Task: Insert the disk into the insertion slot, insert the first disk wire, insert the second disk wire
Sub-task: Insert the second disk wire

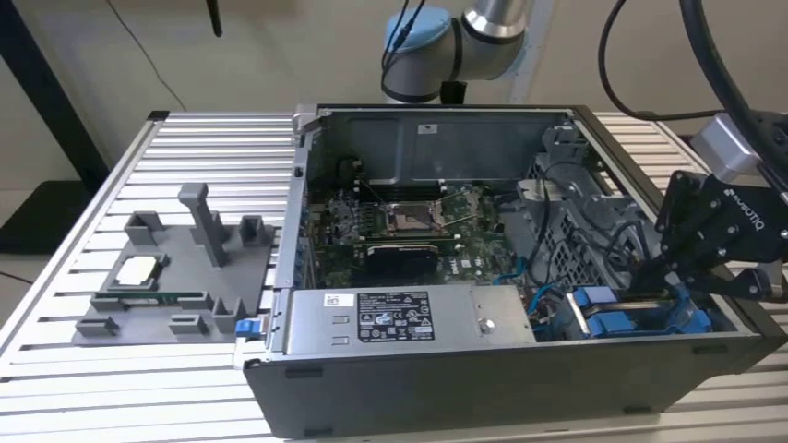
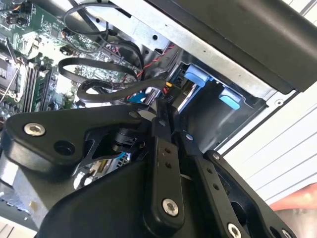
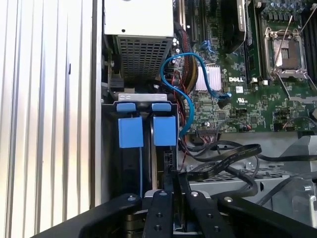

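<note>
Two bright blue carrier frames sit side by side in the insertion slot (image 3: 141, 95), a grey metal bay in the case corner on the exterior view's right (image 1: 640, 323). The disk (image 3: 164, 130) is in the bay, its blue frame (image 2: 195, 75) showing in both wrist views. My gripper (image 3: 174, 174) reaches down into that corner (image 1: 650, 277), with its fingers drawn together on a black disk wire connector (image 3: 168, 159) at the disk's end. Red and black wires run from the connector (image 2: 157, 101) just past the fingertips.
The grey labelled power-supply box (image 1: 394, 314) lies along the case's front wall, the motherboard (image 1: 407, 221) behind it. A blue cable (image 3: 171, 62) and black flat cables (image 3: 228, 158) loop beside the bay. A grey fixture (image 1: 173, 277) stands on the slatted table at the exterior view's left.
</note>
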